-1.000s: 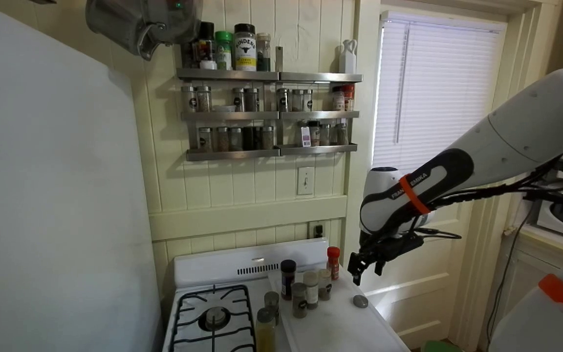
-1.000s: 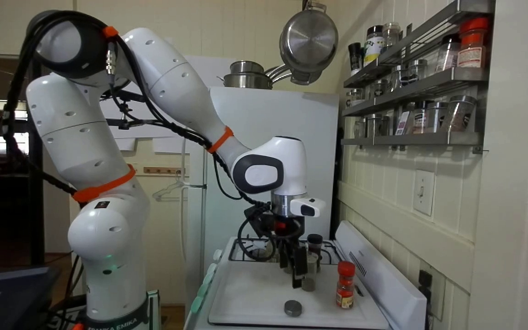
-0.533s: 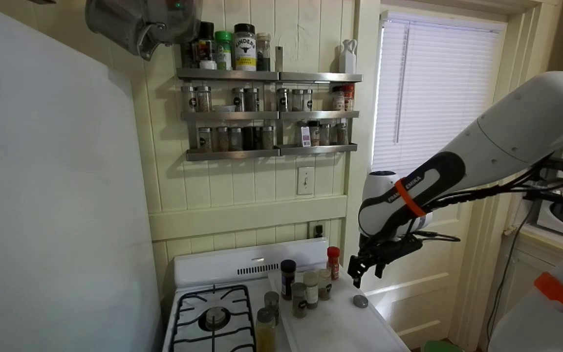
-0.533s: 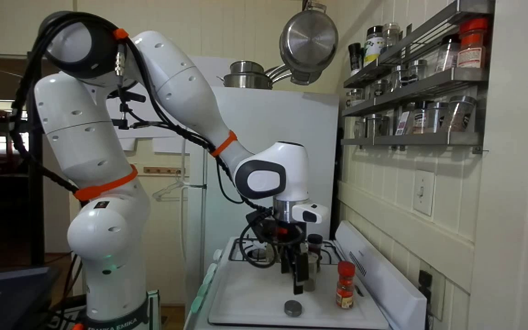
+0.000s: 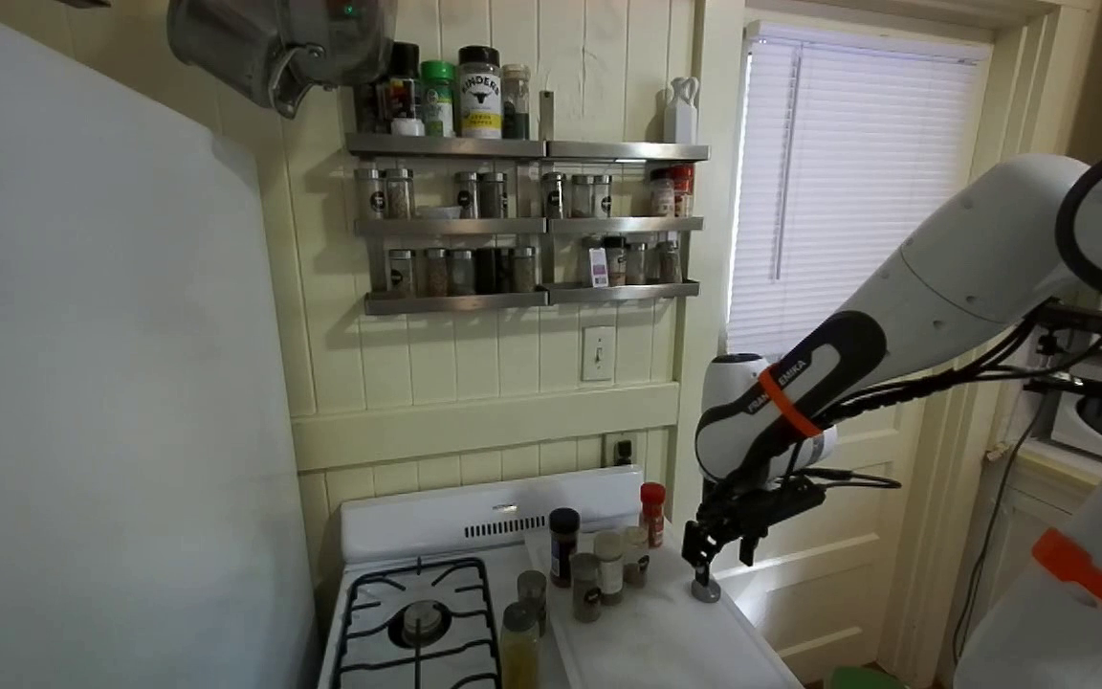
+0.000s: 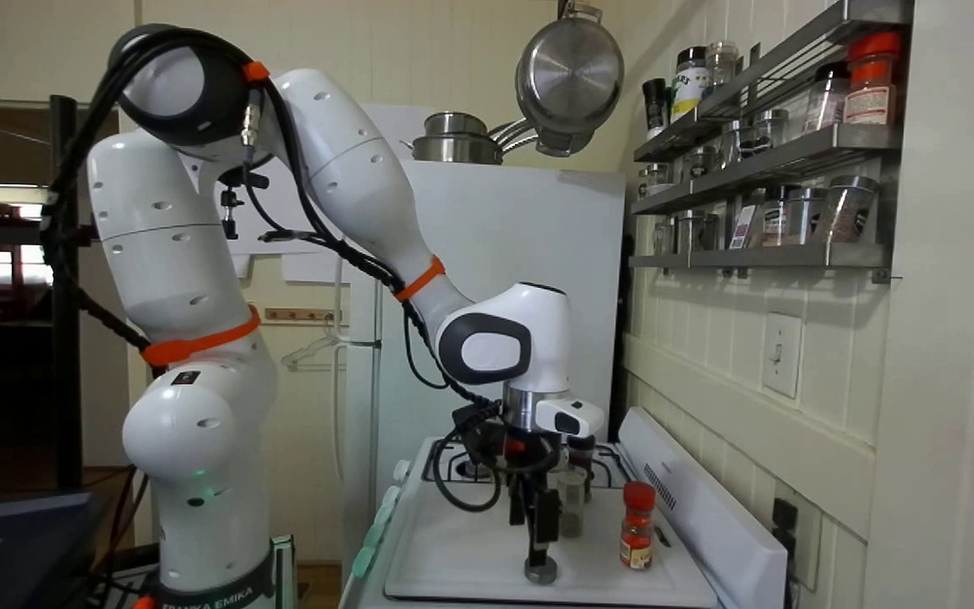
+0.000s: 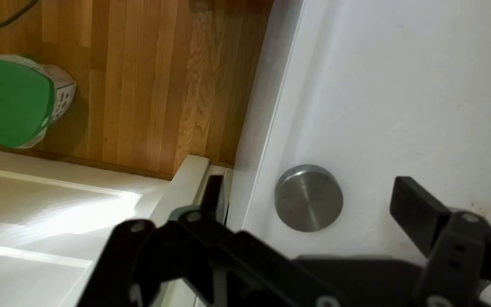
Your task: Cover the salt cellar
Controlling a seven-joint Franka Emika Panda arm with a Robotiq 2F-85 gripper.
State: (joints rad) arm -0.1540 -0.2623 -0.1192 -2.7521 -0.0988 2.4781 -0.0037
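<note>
round metal lid (image 7: 308, 198) lies on the white stovetop cover (image 7: 420, 106); gripper (image 7: 309, 190) spread wide, holding nothing, fingers (image 7: 418, 213) at the lid's nine and three o'clock in the wrist view; red-capped shaker (image 6: 637, 537) at its two o'clock in an exterior view

A pale cream wall of vertical wooden planks (image 5: 474, 368) carries three tiers of grey steel shelves (image 5: 474, 227). Beside it, a closed white slatted blind (image 5: 876, 182) glows on a white panelled door (image 5: 848, 598), brightly lit lower down. Orange-brown wooden floorboards (image 7: 151, 85) lie below.
</note>
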